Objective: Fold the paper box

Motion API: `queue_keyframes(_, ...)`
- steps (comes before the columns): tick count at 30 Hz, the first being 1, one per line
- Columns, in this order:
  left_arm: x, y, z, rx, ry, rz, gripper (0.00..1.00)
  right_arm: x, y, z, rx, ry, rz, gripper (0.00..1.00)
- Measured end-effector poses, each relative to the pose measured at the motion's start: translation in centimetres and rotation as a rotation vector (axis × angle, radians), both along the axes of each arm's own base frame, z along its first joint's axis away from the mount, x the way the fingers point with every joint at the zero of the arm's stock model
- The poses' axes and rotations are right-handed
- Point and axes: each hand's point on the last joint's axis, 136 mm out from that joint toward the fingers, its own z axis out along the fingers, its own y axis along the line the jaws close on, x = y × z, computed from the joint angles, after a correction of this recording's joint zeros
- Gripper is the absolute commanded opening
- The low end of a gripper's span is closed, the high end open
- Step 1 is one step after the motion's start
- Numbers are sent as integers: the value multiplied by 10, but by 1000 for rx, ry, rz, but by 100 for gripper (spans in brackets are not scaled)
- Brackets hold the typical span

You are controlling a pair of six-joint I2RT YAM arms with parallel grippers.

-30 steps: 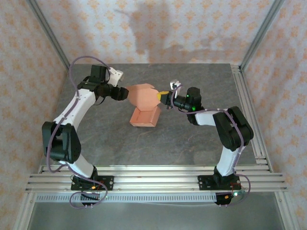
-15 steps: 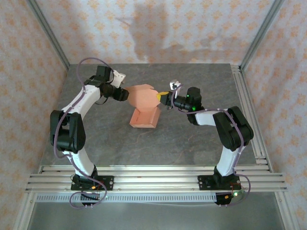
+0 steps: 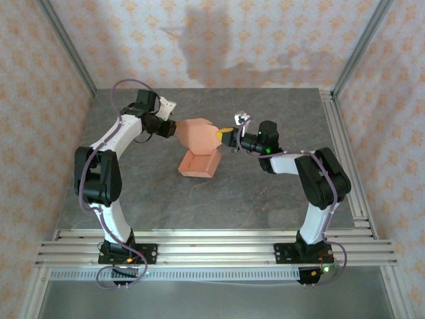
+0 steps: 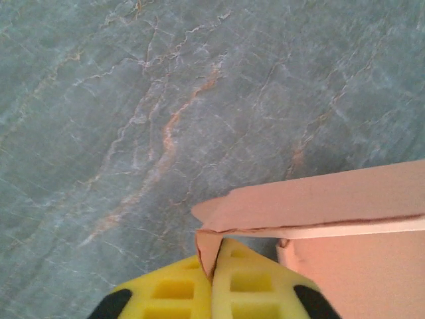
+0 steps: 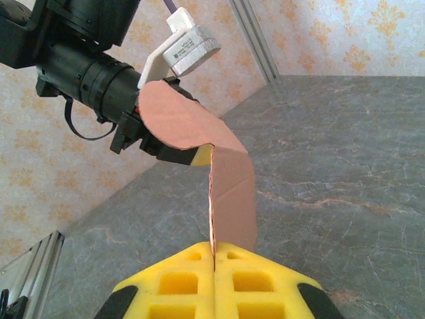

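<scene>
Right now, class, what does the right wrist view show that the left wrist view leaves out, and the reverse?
Right wrist view: the right tool pinching a flap edge, the left arm with its white camera, the patterned wall. Left wrist view: the left tool shut on a card corner, close up. Shared: salmon card of the paper box, the grey table.
</scene>
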Motion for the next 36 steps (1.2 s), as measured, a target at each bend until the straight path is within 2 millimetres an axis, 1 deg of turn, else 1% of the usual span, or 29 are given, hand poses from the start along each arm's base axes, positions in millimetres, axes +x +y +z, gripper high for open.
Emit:
queue_keyframes(2, -1, -1, 0, -7, 2, -3, 0, 0, 0, -1, -5, 7, -5, 21)
queue_keyframes(4, 0, -2, 1, -11, 0, 0, 0, 2, -2, -3, -17, 9, -20, 42)
queue_keyframes(6, -2, -1, 4, -11, -9, 2, 0, 4, -5, -2, -40, -1, -47, 57)
queue_keyframes(7, -3, -1, 7, -11, -13, 3, 0, 6, -7, 1, -52, -12, -67, 62)
queue_keyframes(9, -5, -1, 14, -7, -29, 4, 0, 7, -12, 7, -72, -42, -101, 68)
queue_keyframes(12, -7, -6, 26, 4, -59, 2, 0, 5, -24, 20, -101, -86, -155, 72)
queue_keyframes(15, -14, -16, 37, 21, -85, -13, 0, 1, -36, 28, -148, -119, -200, 75)
queue_keyframes(18, -21, -27, 44, 28, -98, -12, 0, -5, -47, 34, -217, -141, -233, 76)
queue_keyframes(20, -24, -29, 46, 29, -93, 19, 0, -9, -53, 35, -261, -136, -255, 77)
queue_keyframes(25, -24, -18, 48, 15, -55, 191, 0, -16, -76, 32, -332, -41, -358, 77)
queue_keyframes(29, -28, -7, 44, 3, 5, 348, 0, -21, -101, 26, -372, 86, -503, 76)
queue_keyframes(31, -32, -5, 41, -15, 45, 419, 0, -24, -110, 21, -389, 146, -564, 76)
queue_keyframes(33, -36, -4, 38, -44, 87, 492, 0, -30, -115, 14, -409, 199, -613, 76)
queue_keyframes(36, -39, -5, 36, -96, 134, 581, 0, -39, -109, 5, -429, 251, -645, 76)
